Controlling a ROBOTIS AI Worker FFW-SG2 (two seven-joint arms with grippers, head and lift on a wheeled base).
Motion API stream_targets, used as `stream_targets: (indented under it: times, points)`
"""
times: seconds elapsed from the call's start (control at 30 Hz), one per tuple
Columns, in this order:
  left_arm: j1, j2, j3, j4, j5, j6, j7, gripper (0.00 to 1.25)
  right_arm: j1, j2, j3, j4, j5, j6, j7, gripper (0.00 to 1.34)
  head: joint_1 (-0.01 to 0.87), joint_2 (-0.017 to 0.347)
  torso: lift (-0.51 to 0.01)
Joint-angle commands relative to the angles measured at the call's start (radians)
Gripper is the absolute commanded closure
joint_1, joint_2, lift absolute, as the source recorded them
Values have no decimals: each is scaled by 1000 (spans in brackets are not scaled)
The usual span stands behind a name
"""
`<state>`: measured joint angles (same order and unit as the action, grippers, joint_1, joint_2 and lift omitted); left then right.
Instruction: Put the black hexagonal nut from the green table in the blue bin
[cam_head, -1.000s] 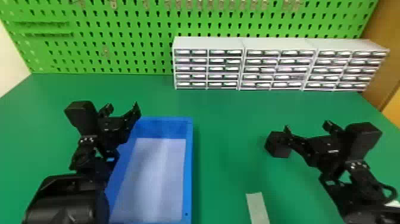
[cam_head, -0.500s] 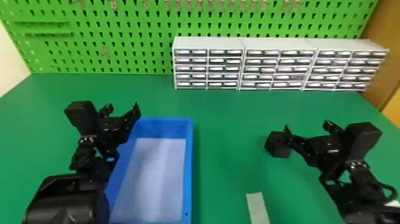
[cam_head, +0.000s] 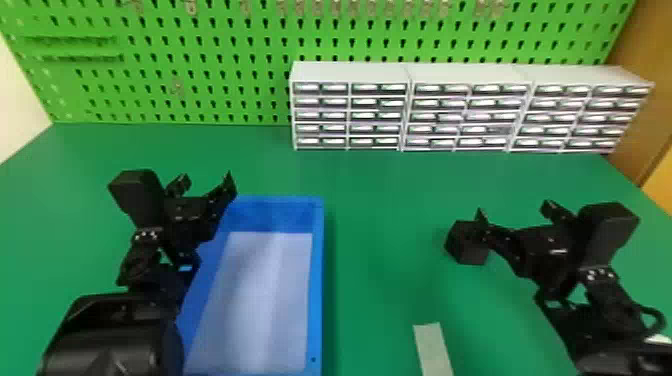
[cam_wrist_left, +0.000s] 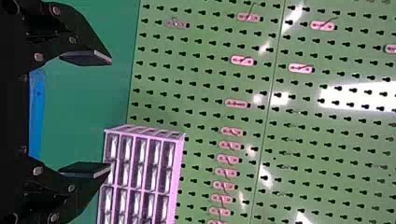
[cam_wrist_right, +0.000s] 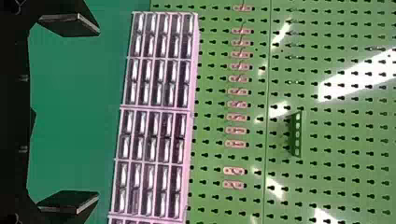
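Two black arms, your left (cam_head: 110, 340) and your right (cam_head: 610, 305), stand at the near side of one green surface (cam_head: 375, 200). One pale strip (cam_head: 432, 345) lies between them at the near edge of view, and beside it, toward your left, sits one blue bin (cam_head: 317, 280) with a whitish floor and no nut inside.

Your left pincer (cam_head: 207, 181), one of two at the scene, hangs by the bin's far left corner. From its own wrist, your left pincer (cam_wrist_left: 110, 114) is spread wide, its two fingers holding nothing.

Across the surface, one black hexagonal nut (cam_head: 462, 247) rests on the green, to the right of the bin and well apart from it. It lies just left of your right pincer (cam_head: 515, 212), whose left-hand finger overlaps it in the head view; most of the nut shows outside the gap, and whether the two touch, you cannot tell. From its own wrist, your right pincer (cam_wrist_right: 98, 114) is parted wide too, with nothing gripped.

Behind, three white drawer cabinets (cam_head: 350, 72), each five rows high, line up side by side before one green pegboard (cam_head: 225, 65) hung with several small metal hooks.
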<state>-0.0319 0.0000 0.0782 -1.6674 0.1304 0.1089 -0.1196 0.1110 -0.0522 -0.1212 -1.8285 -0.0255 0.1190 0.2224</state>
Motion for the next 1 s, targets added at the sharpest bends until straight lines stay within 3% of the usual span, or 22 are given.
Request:
stream_targets:
  times: [0.0, 0.3, 0.63, 0.97]
  points:
    - [0, -3, 0, 0, 0, 0, 0, 444, -4, -1, 3, -8, -10, 30, 0, 71, 686, 51, -97]
    - [0, -3, 0, 0, -2, 0, 0, 444, -34, -9, 15, -54, -14, 165, 0, 71, 686, 51, -97]
    - [1, -3, 2, 0, -5, 0, 0, 444, -117, -43, 48, -69, -28, 361, 0, 71, 686, 51, -97]
    - [3, -3, -1, 0, -6, 0, 0, 444, -197, 5, 21, -90, 6, 590, 0, 71, 686, 51, -97]
